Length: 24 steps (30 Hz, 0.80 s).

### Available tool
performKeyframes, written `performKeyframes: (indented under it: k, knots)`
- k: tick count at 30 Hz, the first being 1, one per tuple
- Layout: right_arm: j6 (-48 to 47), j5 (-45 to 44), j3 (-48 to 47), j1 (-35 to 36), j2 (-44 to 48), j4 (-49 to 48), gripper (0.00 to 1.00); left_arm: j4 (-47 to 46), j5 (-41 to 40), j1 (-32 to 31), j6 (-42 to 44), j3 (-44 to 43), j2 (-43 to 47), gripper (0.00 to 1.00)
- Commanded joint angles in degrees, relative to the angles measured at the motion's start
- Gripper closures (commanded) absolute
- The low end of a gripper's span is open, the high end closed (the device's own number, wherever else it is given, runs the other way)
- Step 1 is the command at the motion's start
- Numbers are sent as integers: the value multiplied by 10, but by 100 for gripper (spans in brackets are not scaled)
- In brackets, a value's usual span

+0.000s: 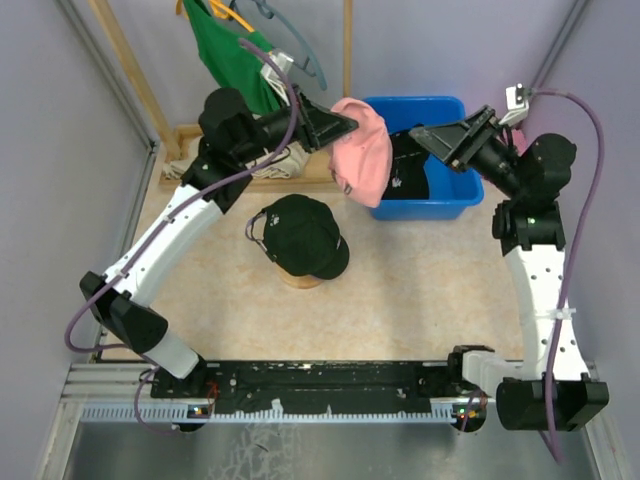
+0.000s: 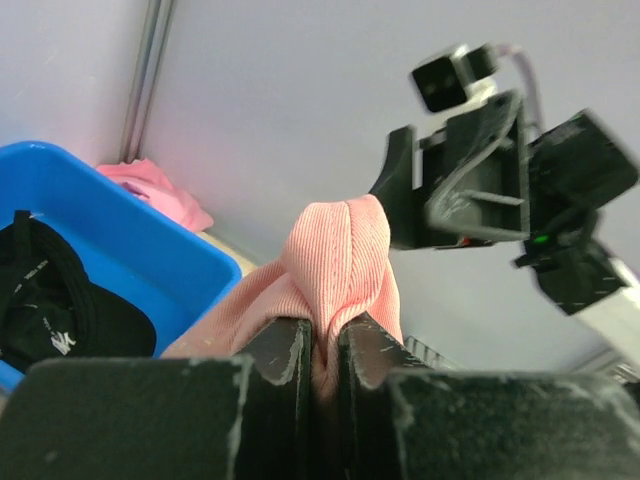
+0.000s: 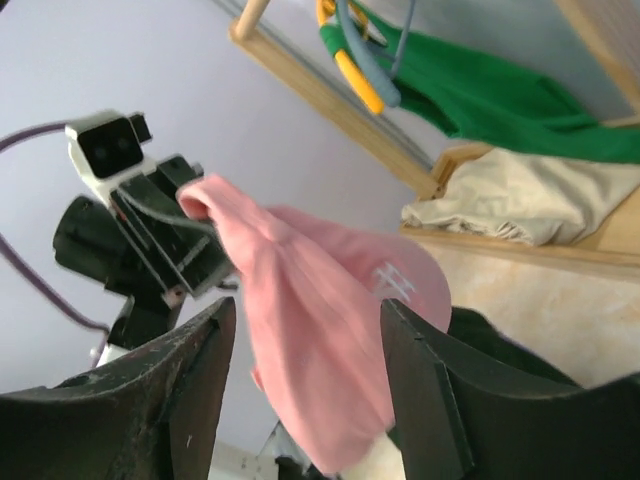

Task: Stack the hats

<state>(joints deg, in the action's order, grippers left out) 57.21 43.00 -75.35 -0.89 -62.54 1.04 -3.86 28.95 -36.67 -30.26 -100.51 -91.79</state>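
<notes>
My left gripper [image 1: 352, 124] is shut on the crown fabric of a pink hat [image 1: 364, 152] and holds it in the air at the left edge of the blue bin; it also shows in the left wrist view [image 2: 335, 262]. A black hat [image 1: 302, 235] sits on a round wooden stand at table centre. Another black hat [image 1: 407, 165] with a white logo lies inside the bin, seen too in the left wrist view [image 2: 45, 300]. My right gripper [image 1: 432, 134] is open above the bin, facing the hanging pink hat [image 3: 320, 320] without touching it. No lavender hat shows.
The blue bin [image 1: 445, 200] stands at the back right. A bright pink cloth [image 2: 160, 190] lies to the right of it. A wooden rack [image 1: 130, 75] at the back left holds a green shirt [image 1: 232, 52] on hangers, with beige cloth [image 1: 265, 168] at its base.
</notes>
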Motion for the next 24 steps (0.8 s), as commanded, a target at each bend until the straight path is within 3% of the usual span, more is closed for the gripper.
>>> performKeyframes:
  k: [1,4,8,13,15,19,24]
  knots:
    - [119,124,94,-17,3,-175,40,-46,102,40,-105,-2,30,100]
    - [192,156,162,-19,-2,-281,41,-105,164,65,-179,14,33,100]
    - [319,179,248,-19,-24,-448,41,-257,237,88,-316,44,29,100]
    - [597,183,330,-20,-115,-841,40,-504,277,100,-533,70,6,100]
    - [684,172,341,-19,-152,-949,40,-601,270,100,-623,69,-15,100]
    - [726,161,343,-15,-177,-997,37,-741,245,98,-766,50,-54,100]
    - [706,146,316,41,-193,-983,33,-768,228,84,-795,42,-64,100]
